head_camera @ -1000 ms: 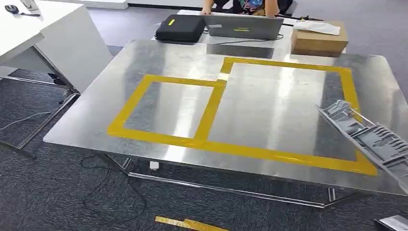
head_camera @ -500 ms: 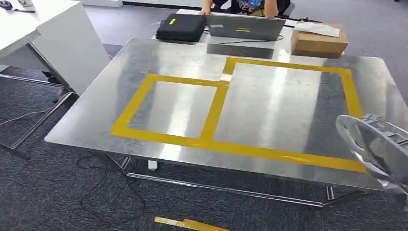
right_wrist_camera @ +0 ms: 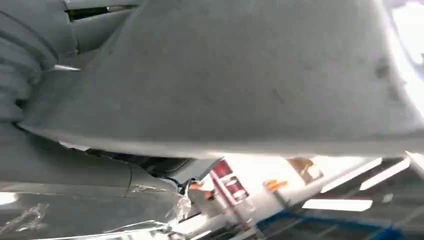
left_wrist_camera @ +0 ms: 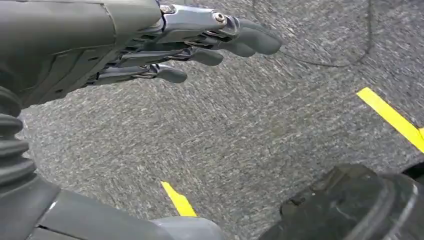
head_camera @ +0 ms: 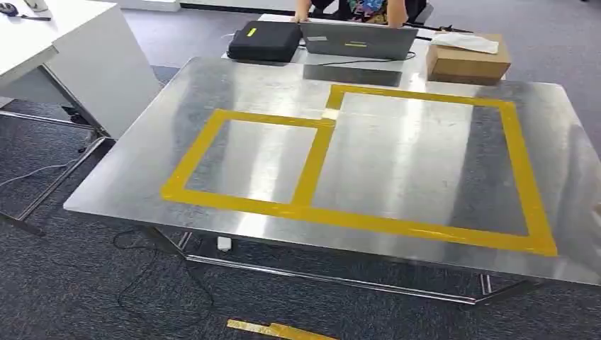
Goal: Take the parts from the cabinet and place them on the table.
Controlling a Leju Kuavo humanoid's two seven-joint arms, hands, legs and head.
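Note:
The steel table (head_camera: 397,149) stands in front of me in the head view, marked with a small yellow tape frame (head_camera: 248,205) on the left and a larger yellow tape frame (head_camera: 425,228) on the right; both frames are bare. In the right wrist view a large grey plastic part (right_wrist_camera: 250,75) lies right against the camera and hides the fingers of my right hand (right_wrist_camera: 30,55), which holds it. My left hand (left_wrist_camera: 200,45) hangs over the grey carpet with its fingers stretched out and nothing in them.
A white desk (head_camera: 71,49) stands at the left. Beyond the table's far edge are a black bag (head_camera: 266,40), a laptop (head_camera: 358,40), a cardboard box (head_camera: 468,60) and a person (head_camera: 354,8). A yellow tape strip (head_camera: 273,328) and cables lie on the carpet.
The grey part, seen over the table's right side in the earlier head frames, has swung off the right edge of that view. The table has barely shifted in the picture.

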